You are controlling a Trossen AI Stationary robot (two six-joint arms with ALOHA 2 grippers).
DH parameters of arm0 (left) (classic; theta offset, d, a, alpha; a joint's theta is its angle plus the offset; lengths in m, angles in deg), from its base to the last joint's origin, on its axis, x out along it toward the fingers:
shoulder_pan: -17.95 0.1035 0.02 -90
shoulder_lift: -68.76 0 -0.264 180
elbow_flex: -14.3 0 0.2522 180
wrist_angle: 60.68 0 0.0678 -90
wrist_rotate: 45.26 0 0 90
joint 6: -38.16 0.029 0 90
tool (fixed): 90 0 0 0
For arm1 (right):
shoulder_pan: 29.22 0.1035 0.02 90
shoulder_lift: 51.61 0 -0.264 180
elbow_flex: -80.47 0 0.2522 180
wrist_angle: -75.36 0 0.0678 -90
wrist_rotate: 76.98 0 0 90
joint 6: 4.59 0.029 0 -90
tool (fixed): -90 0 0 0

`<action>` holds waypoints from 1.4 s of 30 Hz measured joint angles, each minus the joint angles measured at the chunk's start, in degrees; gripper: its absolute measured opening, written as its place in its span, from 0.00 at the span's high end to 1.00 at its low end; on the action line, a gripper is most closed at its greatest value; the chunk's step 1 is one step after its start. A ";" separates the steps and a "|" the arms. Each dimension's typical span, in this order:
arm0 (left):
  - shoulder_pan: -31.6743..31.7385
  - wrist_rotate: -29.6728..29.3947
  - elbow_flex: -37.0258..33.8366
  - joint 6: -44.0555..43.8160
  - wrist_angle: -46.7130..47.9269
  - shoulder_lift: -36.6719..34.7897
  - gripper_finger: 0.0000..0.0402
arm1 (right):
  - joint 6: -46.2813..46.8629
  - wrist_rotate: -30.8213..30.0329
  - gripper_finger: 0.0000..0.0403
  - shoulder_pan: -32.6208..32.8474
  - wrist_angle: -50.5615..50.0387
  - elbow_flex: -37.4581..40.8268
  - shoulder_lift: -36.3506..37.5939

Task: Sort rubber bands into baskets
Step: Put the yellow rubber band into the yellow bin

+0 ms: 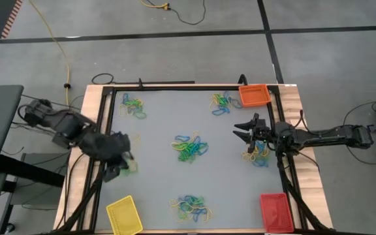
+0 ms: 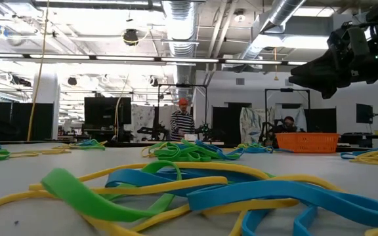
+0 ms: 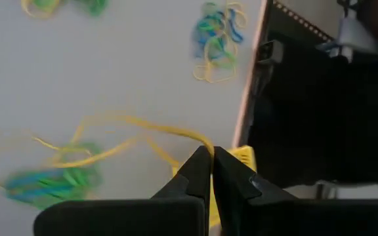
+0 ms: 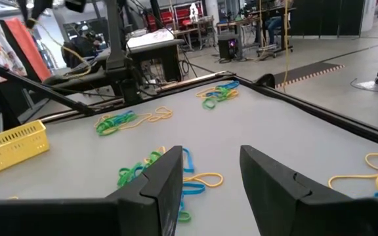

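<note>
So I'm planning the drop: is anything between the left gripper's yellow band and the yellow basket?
Nothing visible. The left gripper, shut on a yellow rubber band, has only bare table between it and the yellow basket.

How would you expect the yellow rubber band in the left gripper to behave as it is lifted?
The yellow rubber band trails in a loose curve from the shut left gripper, so it is probably floppy. It looks thin, so likely very light. Neighbouring bands lie tangled, so it might snag them.
</note>
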 joint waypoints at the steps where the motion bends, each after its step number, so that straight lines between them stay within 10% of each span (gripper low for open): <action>1: -1.89 -0.54 0.00 -2.31 0.11 0.34 1.00 | 0.07 0.00 0.55 0.00 0.02 0.00 0.00; 18: -18.09 2.50 0.00 -17.17 -9.01 16.51 1.00 | 6.11 7.39 0.55 5.65 0.20 0.00 0.00; 42: -21.72 6.97 -0.02 -22.42 -9.38 34.57 1.00 | 6.95 -2.10 0.55 17.59 -1.97 0.00 0.00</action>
